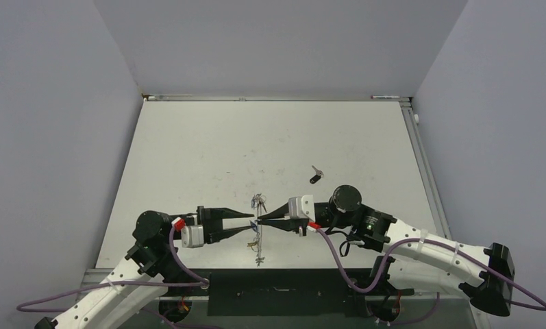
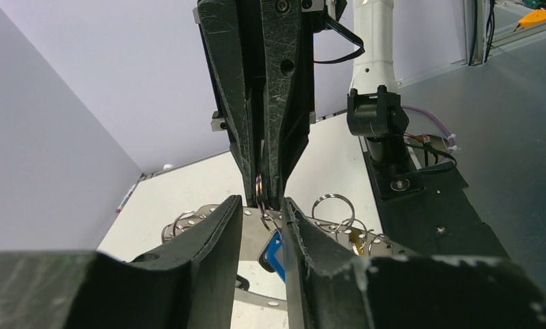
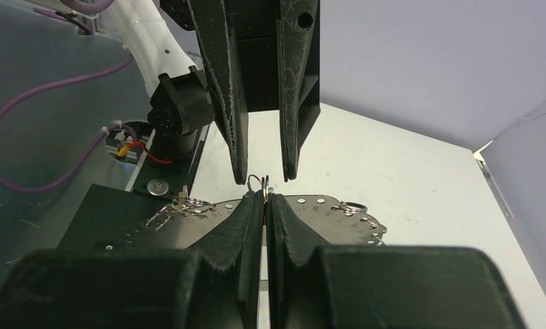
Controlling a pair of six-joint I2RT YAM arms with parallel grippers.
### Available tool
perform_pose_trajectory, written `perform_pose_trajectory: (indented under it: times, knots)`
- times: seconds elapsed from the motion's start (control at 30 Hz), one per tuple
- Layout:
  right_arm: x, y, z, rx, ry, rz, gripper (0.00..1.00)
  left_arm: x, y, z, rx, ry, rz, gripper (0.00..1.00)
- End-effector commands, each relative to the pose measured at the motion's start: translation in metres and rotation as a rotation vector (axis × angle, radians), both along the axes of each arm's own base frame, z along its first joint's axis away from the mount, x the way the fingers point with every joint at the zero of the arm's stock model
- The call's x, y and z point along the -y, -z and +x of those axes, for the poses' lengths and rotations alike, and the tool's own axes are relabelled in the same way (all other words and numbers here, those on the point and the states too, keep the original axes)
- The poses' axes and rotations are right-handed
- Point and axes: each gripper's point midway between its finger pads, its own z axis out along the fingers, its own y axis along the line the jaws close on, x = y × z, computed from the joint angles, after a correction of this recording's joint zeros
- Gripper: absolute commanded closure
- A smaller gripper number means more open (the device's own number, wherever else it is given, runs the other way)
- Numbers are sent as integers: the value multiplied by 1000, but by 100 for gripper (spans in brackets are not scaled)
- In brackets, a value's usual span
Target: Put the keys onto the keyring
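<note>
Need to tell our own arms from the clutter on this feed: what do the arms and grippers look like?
The left arm and right arm have white links, black joints, a purple cable along each, and a red tab at the wrist. The left gripper and right gripper have long, tapered, scuffed black fingers on a pale grey block.

A pale tabletop (image 1: 208,151) was boxed in on three sides by plain lilac-grey walls (image 1: 277,41). A black plate (image 1: 283,282) ran along its near edge, and a thin white, red-tipped stick (image 1: 386,97) lay at its far edge.
</note>
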Motion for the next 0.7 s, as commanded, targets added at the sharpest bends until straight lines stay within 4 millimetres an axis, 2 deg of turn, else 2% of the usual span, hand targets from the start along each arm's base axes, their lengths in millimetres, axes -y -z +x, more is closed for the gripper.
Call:
perform_pose_trajectory:
  times: [0.0,0.67]
  knots:
    - [-2,-47,-5,78,-43,120,95,1,-10,-2,10,19,-20,76]
    - [-2,-52,-11,72,-78,140,95,3,-4,8,-15,-17,-1,77]
